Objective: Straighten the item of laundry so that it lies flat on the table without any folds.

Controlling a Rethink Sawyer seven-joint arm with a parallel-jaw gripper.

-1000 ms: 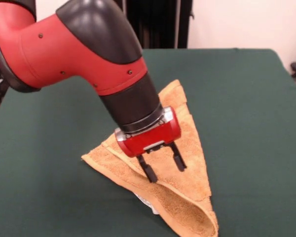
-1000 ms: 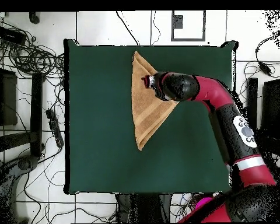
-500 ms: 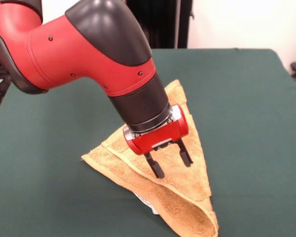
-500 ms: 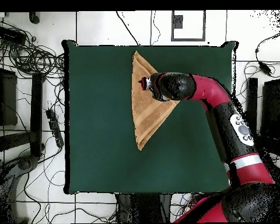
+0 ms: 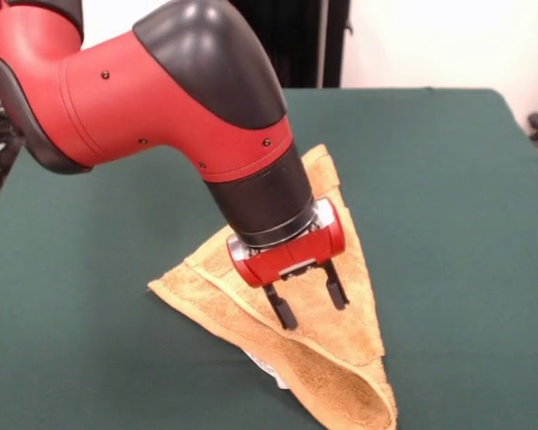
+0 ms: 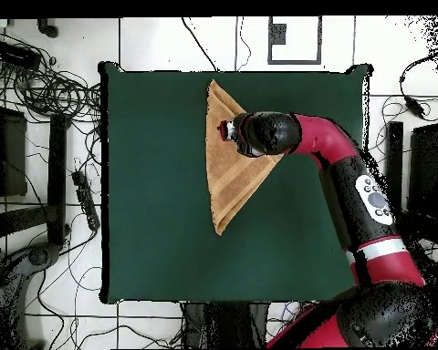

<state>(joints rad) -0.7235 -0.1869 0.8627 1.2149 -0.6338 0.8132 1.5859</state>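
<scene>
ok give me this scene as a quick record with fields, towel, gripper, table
towel: orange-tan towel, folded over into a triangle, not yet flat
fold: open looped edge at the corner nearest the front camera
tag: small white tag peeking out under the folded edge
gripper: gripper open, fingers pointing down over the towel's middle; contact cannot be told
table: green table, the towel the only thing lying on it

Folded towel (image 5: 341, 296) on a green surface (image 5: 448, 224).

A large rectangular surface covered in dark green cloth carries a single orange-tan terry towel (image 6: 230, 173), folded over into a long triangle. In the overhead view the towel lies toward the top edge of the surface (image 6: 159, 228), its narrow point aimed at the middle. In the front view a thick rolled fold runs along the towel's near edge, a scrap of white showing beneath.
</scene>
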